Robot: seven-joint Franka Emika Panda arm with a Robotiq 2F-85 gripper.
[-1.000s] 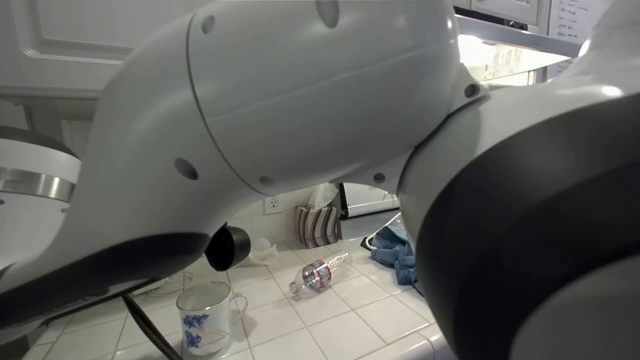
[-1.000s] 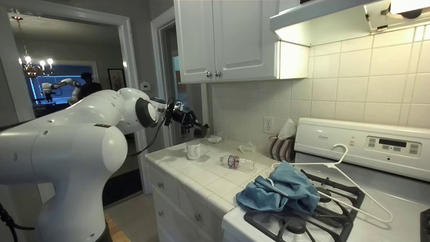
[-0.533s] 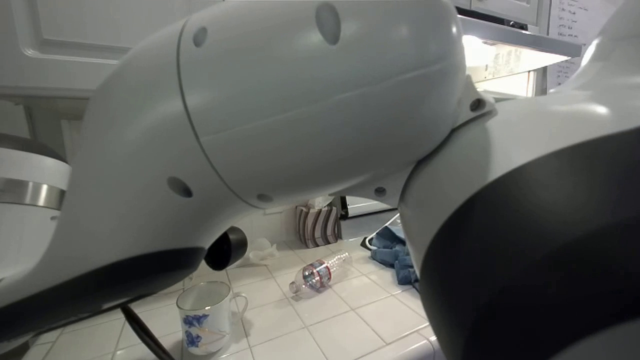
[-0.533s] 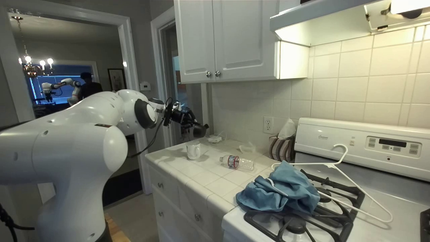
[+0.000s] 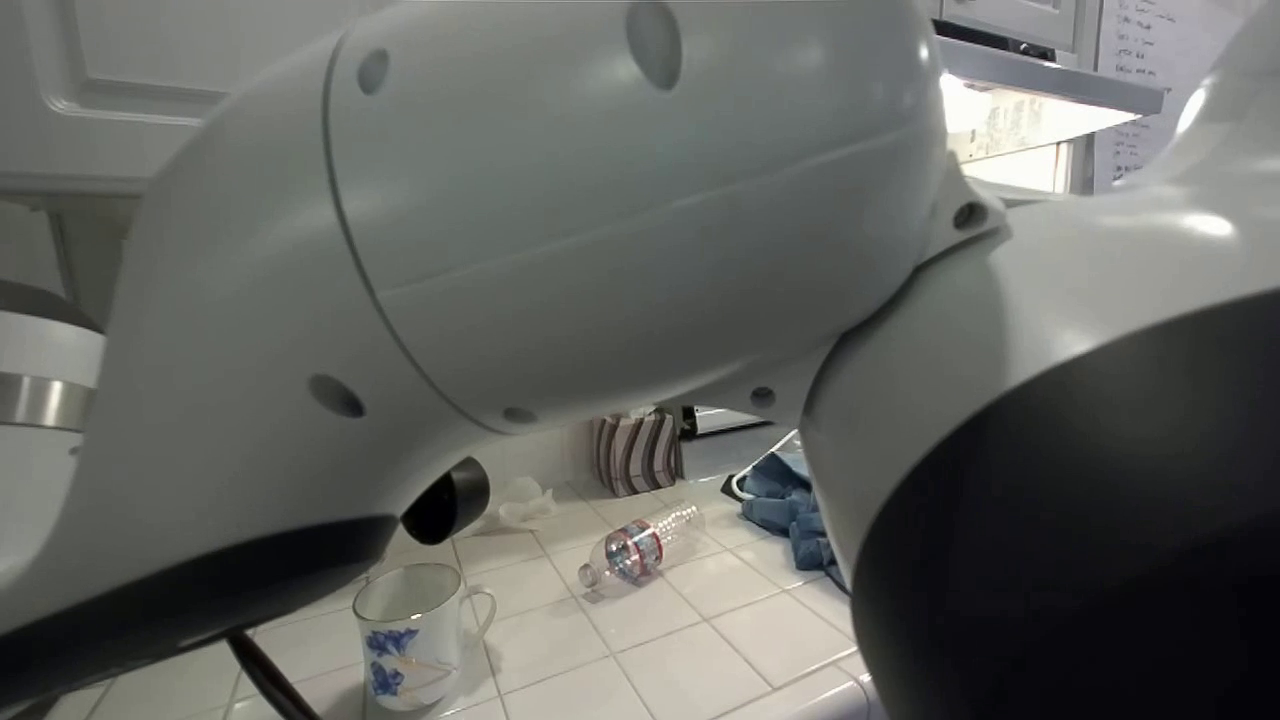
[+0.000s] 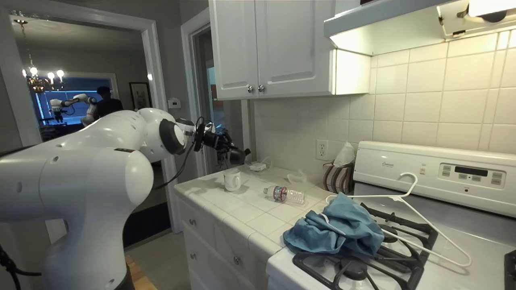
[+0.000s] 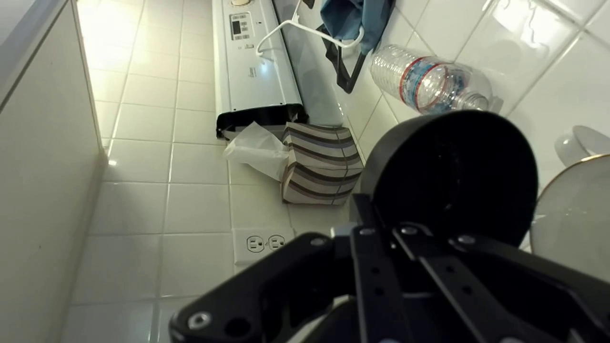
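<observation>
White-tiled kitchen worktop (image 6: 242, 213), stove (image 6: 397, 155) adjoining one end. Gripper (image 7: 381, 221): fingers clamped on the wall of a black cup (image 7: 450, 176); cup tilted in the air, near the blue-flowered mug (image 5: 410, 640) standing toward the worktop's end away from the stove. Clear plastic bottle (image 7: 431, 81) lies on its side nearby. Judgement: thin-wall pinch may let the cup pivot; slow motion and clearance from the mug's rim advisable.

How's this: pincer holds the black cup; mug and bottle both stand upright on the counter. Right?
No: the bottle isn't upright. It lies on its side on the counter, as both exterior views show. The pincer holds the black cup, and the mug stands upright.
</observation>
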